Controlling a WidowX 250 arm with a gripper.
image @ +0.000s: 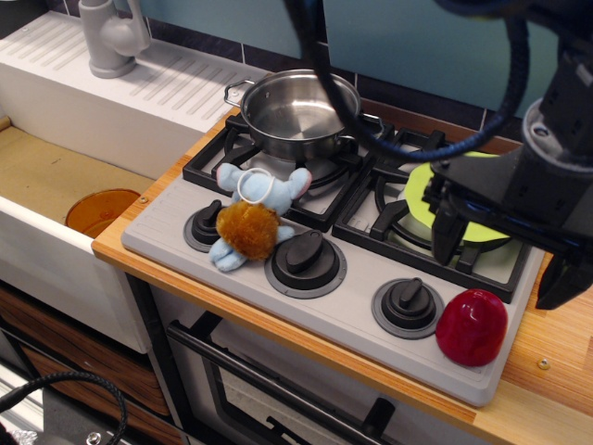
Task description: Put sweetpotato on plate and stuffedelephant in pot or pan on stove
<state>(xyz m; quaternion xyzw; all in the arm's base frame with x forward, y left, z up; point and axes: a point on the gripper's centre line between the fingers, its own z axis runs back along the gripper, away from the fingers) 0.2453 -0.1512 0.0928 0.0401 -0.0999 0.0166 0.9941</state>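
Wood-grain worktop (556,343) carries the grey stove (324,297). Glossy red sweetpotato (472,326) sits on its front right corner; fuzzy stuffedelephant (250,215) lies by the knobs. Shiny steel pot (298,113) at back, lime plate (419,190) half hidden under the gripper (505,255), jaws spread wide, holding nothing.

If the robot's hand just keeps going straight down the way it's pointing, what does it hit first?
Probably the glossy dark-red plastic sweetpotato on the grey stove's front corner. The open hand points down with the lump below its fingers, though depth is unclear and the near edge of the lime-green plate may lie below instead.
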